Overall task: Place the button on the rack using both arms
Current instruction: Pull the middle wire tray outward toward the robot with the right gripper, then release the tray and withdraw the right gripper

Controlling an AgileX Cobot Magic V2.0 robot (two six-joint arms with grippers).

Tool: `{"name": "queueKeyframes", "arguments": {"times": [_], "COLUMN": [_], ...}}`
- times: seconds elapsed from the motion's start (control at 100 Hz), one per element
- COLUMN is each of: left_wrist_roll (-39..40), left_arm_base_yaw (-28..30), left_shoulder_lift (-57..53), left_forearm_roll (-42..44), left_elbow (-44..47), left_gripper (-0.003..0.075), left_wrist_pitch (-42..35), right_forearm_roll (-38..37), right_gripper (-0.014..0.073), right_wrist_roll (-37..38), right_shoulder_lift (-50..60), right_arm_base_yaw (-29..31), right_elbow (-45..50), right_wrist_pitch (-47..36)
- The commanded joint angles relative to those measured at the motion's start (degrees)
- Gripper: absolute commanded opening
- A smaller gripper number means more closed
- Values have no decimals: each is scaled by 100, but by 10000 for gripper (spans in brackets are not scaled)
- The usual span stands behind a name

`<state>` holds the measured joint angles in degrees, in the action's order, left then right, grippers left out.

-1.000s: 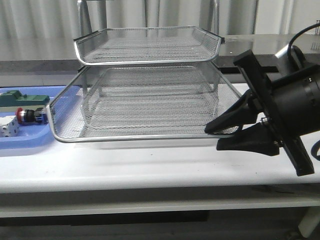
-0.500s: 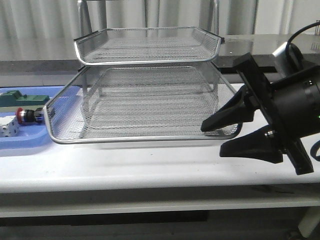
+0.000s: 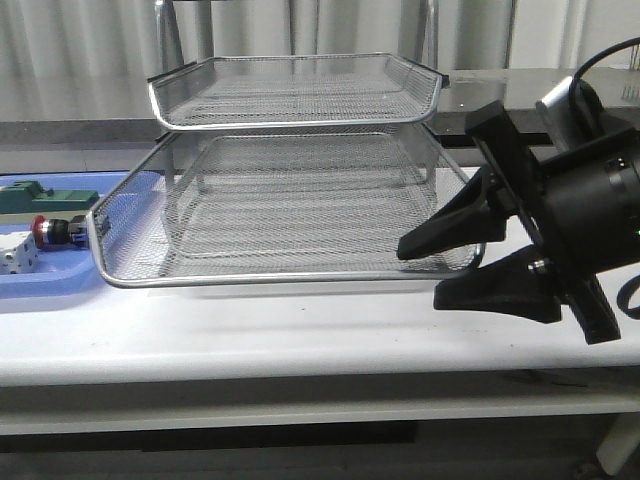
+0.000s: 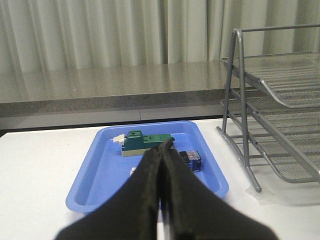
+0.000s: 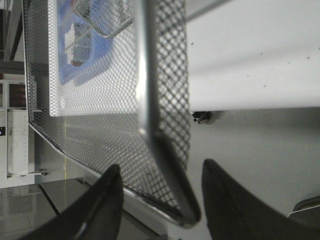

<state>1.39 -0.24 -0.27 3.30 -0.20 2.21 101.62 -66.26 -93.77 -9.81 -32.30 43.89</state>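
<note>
The button (image 3: 55, 231) lies on its side in the blue tray (image 3: 40, 285) at the far left, red head pointing left. The left wrist view shows its blue rear block (image 4: 192, 160) just beyond my left gripper (image 4: 165, 146), which is shut and empty above the tray's near part. The silver rack (image 3: 290, 100) stands mid-table with its bottom tray (image 3: 280, 277) slid out toward me. My right gripper (image 3: 420, 277) is open, its fingers straddling that tray's front right corner (image 5: 145, 90) without pinching it.
A green block (image 3: 40, 195) and a white cube (image 3: 15, 255) share the blue tray with the button. The rack's thin legs (image 4: 245, 150) stand just right of the blue tray. The table's front edge runs close below the slid-out tray.
My right gripper has opened off the tray's corner rim. The slid-out tray has shifted slightly to the left. The button has not moved.
</note>
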Motion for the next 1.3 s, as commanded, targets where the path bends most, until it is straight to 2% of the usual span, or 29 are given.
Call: {"name": "queueKeyframes", "arguments": {"times": [0.0,0.21,0.37,0.63,1.07,1.18,1.29], "left_wrist_roll": [43,43,43,43,43,43,43], "left_arm_base_yaw": [4,4,4,4,4,4,4], "left_shoulder_lift": [-180,-180,-180,-180,-180,-180,-180], "left_forearm_roll": [4,4,4,4,4,4,4], "left_elbow": [326,326,326,326,326,326,326], "left_gripper": [-21,-21,-21,-21,-21,-21,-21], "left_wrist_pitch": [-475,-475,-475,-475,-475,-475,-475], "right_forearm_roll": [175,108,-244,-1507,-3358,-4041,-4957], "right_gripper": [385,385,385,385,385,385,385], "right_wrist_roll": [-120,-125,46,833,1644,2027,2722], "right_shoulder_lift": [198,471,847,1399,2731,3214,3634], "right_arm_base_yaw": [11,11,11,154,1402,1469,1469], "right_elbow": [-84,-84,-84,-84,-116,-239,-448], "right_wrist_pitch": [465,377,56,-442,-460,-485,-522]}}
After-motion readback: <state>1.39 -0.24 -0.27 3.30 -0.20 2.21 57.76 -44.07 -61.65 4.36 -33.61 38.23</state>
